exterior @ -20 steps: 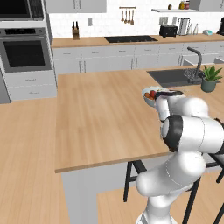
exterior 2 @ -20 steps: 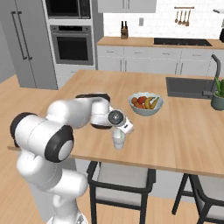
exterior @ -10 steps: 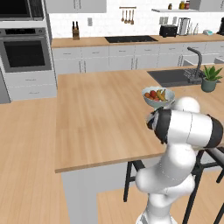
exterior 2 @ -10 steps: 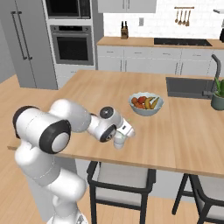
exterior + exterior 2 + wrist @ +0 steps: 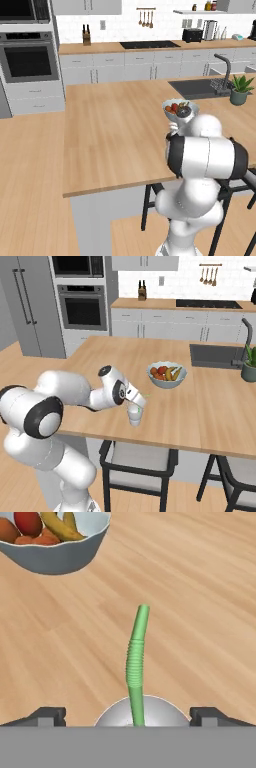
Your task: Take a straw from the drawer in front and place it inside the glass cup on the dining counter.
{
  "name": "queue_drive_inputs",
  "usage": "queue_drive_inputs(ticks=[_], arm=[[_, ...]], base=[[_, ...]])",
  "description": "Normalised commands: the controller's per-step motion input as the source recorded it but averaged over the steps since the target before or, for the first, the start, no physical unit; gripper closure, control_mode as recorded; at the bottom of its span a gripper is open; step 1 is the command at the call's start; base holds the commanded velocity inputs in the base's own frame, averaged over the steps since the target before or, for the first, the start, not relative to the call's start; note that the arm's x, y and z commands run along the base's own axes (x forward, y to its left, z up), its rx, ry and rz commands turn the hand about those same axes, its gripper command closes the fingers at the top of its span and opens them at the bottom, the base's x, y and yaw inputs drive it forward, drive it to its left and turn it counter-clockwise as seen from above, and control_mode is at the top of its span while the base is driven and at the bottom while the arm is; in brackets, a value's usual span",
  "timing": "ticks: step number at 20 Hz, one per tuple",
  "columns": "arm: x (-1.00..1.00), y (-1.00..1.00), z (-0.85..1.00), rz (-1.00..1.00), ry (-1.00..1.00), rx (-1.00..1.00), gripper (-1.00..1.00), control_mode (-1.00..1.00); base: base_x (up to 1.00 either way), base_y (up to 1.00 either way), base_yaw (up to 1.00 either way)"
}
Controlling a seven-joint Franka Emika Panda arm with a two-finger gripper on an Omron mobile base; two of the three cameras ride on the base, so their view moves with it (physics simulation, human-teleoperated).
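Observation:
The green straw (image 5: pixel 135 662) stands in the glass cup (image 5: pixel 112 716), its bent upper part leaning away from the hand. My gripper (image 5: pixel 129 714) is open. Its fingertips (image 5: pixel 47 714) stand wide apart on either side of the cup's rim and touch neither cup nor straw. In the right base view the gripper (image 5: pixel 136 405) hovers just above the small whitish cup (image 5: pixel 134 416) near the front edge of the dining counter (image 5: pixel 210 406). The arm's white bulk covers the cup in the left base view. An open drawer is in view in the back counter, behind the sink's tap.
A white bowl of fruit (image 5: pixel 167 375) (image 5: pixel 180 110) (image 5: pixel 55 542) sits a short way behind the cup. A sink with a tap (image 5: pixel 215 353) and a potted plant (image 5: pixel 240 90) lie at the counter's far right. Dark stools (image 5: pixel 137 466) stand under the front edge.
The arm has folded back toward the base and the hand has sunk a little over the cup. The straw stays in the cup and the jaws stay apart.

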Motion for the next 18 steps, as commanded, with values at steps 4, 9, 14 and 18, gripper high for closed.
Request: queue_drive_inputs(ticks=[4, 9, 14, 18], arm=[[0.01, 0.00, 0.85, 0.00, 0.31, 0.00, -1.00, -1.00], [0.02, 0.00, 1.00, -0.03, 0.23, 0.00, -1.00, -1.00], [-0.32, 0.26, 0.64, 0.00, 0.13, 0.00, -1.00, -1.00], [-0.79, 0.78, 0.18, 0.01, 0.02, 0.00, -1.00, -1.00]], base=[[0.00, 0.00, 0.00], [0.00, 0.00, 0.00], [0.00, 0.00, 0.00], [0.00, 0.00, 0.00]])
